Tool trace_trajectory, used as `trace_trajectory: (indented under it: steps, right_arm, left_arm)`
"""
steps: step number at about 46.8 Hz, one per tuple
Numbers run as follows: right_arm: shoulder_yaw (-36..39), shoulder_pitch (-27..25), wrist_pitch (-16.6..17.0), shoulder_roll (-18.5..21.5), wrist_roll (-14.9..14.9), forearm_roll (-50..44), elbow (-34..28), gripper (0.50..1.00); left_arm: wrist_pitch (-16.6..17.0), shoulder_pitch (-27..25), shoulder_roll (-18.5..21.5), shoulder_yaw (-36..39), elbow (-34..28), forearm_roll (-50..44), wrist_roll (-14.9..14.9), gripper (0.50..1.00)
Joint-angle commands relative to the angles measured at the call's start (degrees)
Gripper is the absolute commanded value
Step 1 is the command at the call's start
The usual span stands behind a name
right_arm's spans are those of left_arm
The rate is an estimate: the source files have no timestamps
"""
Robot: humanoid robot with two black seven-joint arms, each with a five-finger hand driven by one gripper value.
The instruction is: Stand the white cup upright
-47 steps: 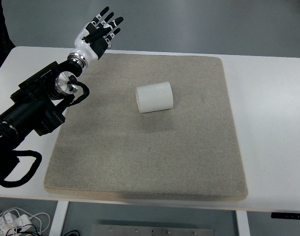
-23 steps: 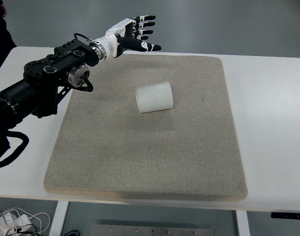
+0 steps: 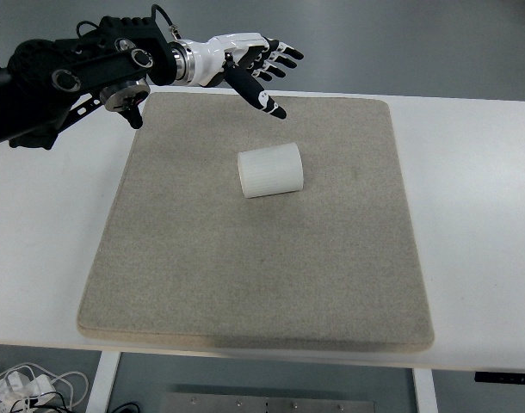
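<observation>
As the view is read from left to right, the black left arm (image 3: 64, 82) enters from the upper left and ends in the left hand (image 3: 245, 62), poised above the far edge of the beige mat (image 3: 202, 284). The hand is open and holds nothing: its fingers are spread and extended, with the thumb (image 3: 261, 93) angled down toward the mat. The white cup (image 3: 270, 170) lies on its side near the mat's centre, nearer the viewer than the hand and clear of it, with its long axis running roughly left to right and its left end face turned slightly toward the camera. The mat covers most of the white worktop (image 3: 478, 224). The right arm is out of view. The step in hand appears to be the approach. To perform it well, the hand should probably descend with the thumb on one side of the ribbed wall and the fingers on the other, close firmly, then rotate the cup onto its base before releasing.
</observation>
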Motion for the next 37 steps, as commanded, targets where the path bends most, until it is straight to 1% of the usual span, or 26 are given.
trace_trajectory:
  steps: [1, 8, 9, 14, 18, 23, 28, 30, 33, 37]
  right_arm:
    - [0.00, 0.00, 0.00, 0.00, 0.00, 0.00, 0.00, 0.952]
    - [0.00, 0.00, 0.00, 0.00, 0.00, 0.00, 0.00, 0.952]
    - [0.00, 0.00, 0.00, 0.00, 0.00, 0.00, 0.00, 0.952]
    - [0.00, 0.00, 0.00, 0.00, 0.00, 0.00, 0.00, 0.952]
    - [0.00, 0.00, 0.00, 0.00, 0.00, 0.00, 0.00, 0.952]
    - [0.00, 0.00, 0.00, 0.00, 0.00, 0.00, 0.00, 0.952]
    - [0.00, 0.00, 0.00, 0.00, 0.00, 0.00, 0.00, 0.952]
    - [0.00, 0.00, 0.00, 0.00, 0.00, 0.00, 0.00, 0.952]
    - [0.00, 0.00, 0.00, 0.00, 0.00, 0.00, 0.00, 0.952]
    - [0.00, 0.00, 0.00, 0.00, 0.00, 0.00, 0.00, 0.952]
  left_arm:
    - [0.01, -2.18, 1.38, 3.26, -3.51, 0.02, 1.01, 0.994]
    - [0.10, -4.56, 1.73, 7.66, -6.60, 0.19, 2.77, 0.981]
    - [0.10, -4.82, 1.73, 8.19, -6.77, 0.28, 2.95, 0.975]
    - [0.10, -6.49, 0.68, 10.74, -6.86, 2.39, 3.74, 0.975]
    - [0.10, -6.85, -1.51, 13.02, -6.51, 4.15, 3.91, 0.973]
    - [0.54, -7.02, -4.41, 14.52, -5.98, 4.41, 4.88, 0.971]
    - [0.89, -7.37, -7.58, 16.45, -3.79, 4.50, 5.58, 0.969]
    - [0.98, -7.46, -9.16, 17.15, -2.74, 4.59, 5.76, 0.956]
    - [0.98, -7.90, -10.48, 17.68, -1.50, 4.59, 6.37, 0.943]
    - [0.98, -8.43, -11.62, 18.21, -0.71, 4.50, 7.69, 0.941]
